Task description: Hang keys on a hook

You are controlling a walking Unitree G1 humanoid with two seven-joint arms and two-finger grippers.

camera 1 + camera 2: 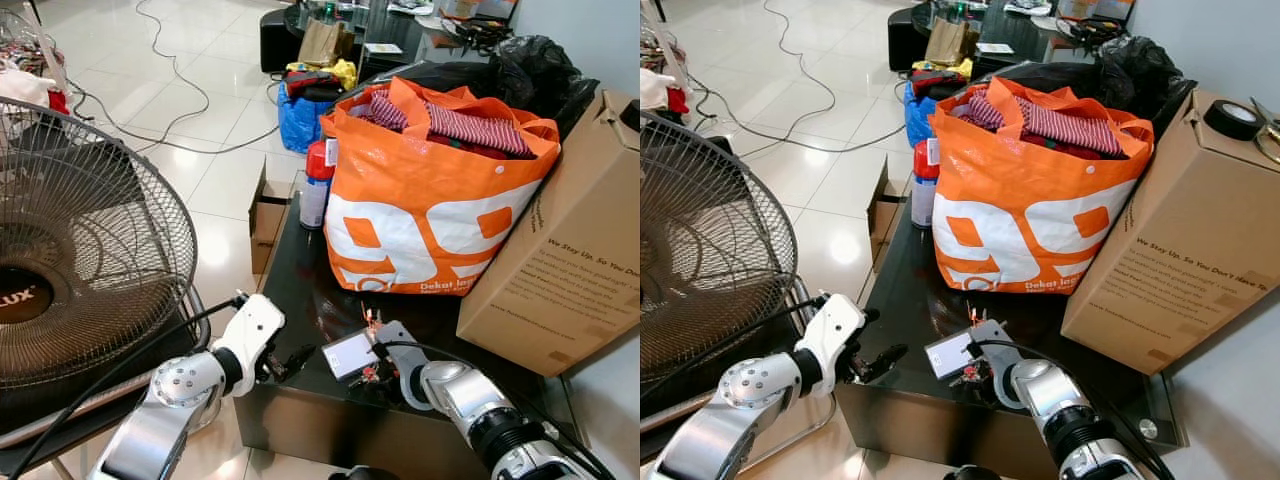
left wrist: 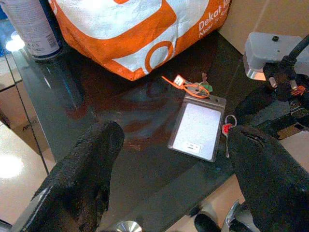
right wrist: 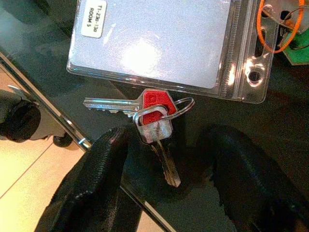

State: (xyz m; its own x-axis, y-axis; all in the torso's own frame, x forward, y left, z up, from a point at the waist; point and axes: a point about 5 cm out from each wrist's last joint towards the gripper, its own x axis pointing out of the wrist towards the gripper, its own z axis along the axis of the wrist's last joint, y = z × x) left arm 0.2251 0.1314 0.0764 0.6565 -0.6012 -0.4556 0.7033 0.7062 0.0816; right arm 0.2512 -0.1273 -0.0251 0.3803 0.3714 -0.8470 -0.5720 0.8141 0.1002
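Right gripper (image 3: 164,179) spread, straddling keys (image 3: 152,121) flat on glass table (image 3: 43,38) edge. Risk: fingers skid on glass, knock keys over edge beside fingertips. Left gripper (image 2: 174,179) spread, idle.

We count two keys (image 3: 155,129) on one ring, one clear badge sleeve (image 3: 159,41), one orange cord loop (image 2: 190,87), one orange bag (image 1: 430,195), two cardboard boxes (image 1: 560,260), one spray can (image 1: 316,183), one roll of black tape (image 1: 1236,118), one fan (image 1: 85,250), all around one bench (image 1: 310,290).
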